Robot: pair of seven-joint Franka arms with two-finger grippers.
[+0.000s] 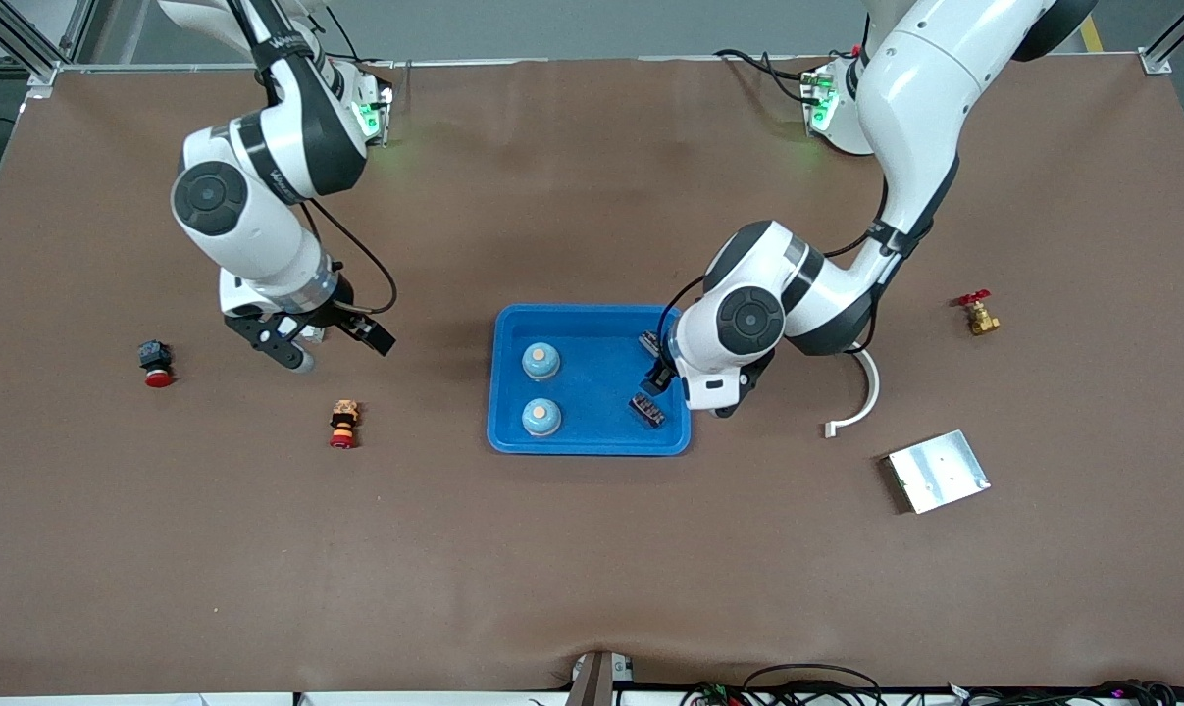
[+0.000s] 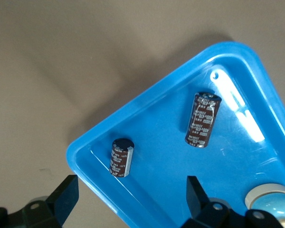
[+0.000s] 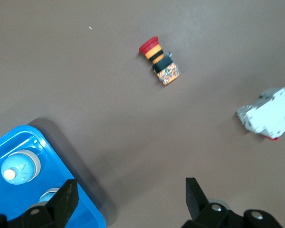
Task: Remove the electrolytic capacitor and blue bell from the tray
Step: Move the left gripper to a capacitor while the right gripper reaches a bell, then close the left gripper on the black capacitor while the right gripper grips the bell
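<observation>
A blue tray (image 1: 592, 449) sits mid-table. In it lie two blue bells (image 1: 540, 360) (image 1: 540, 417) toward the right arm's end, and two dark capacitors (image 1: 647, 342) (image 1: 647, 409) toward the left arm's end. My left gripper (image 1: 657, 378) hangs open over the tray's edge by the capacitors. In the left wrist view the capacitors (image 2: 121, 157) (image 2: 203, 119) lie on the tray (image 2: 156, 128), clear of the open left gripper (image 2: 129, 197). My right gripper (image 1: 339, 346) is open and empty over bare table beside the tray (image 3: 52, 161), with nothing between its tips (image 3: 130, 197).
A white breaker (image 3: 268, 114) lies on the table by the right gripper. An orange-and-red button (image 1: 343, 422) and a black-and-red button (image 1: 155, 363) lie toward the right arm's end. A brass valve (image 1: 977, 314), a white curved piece (image 1: 858, 397) and a metal plate (image 1: 938, 471) lie toward the left arm's end.
</observation>
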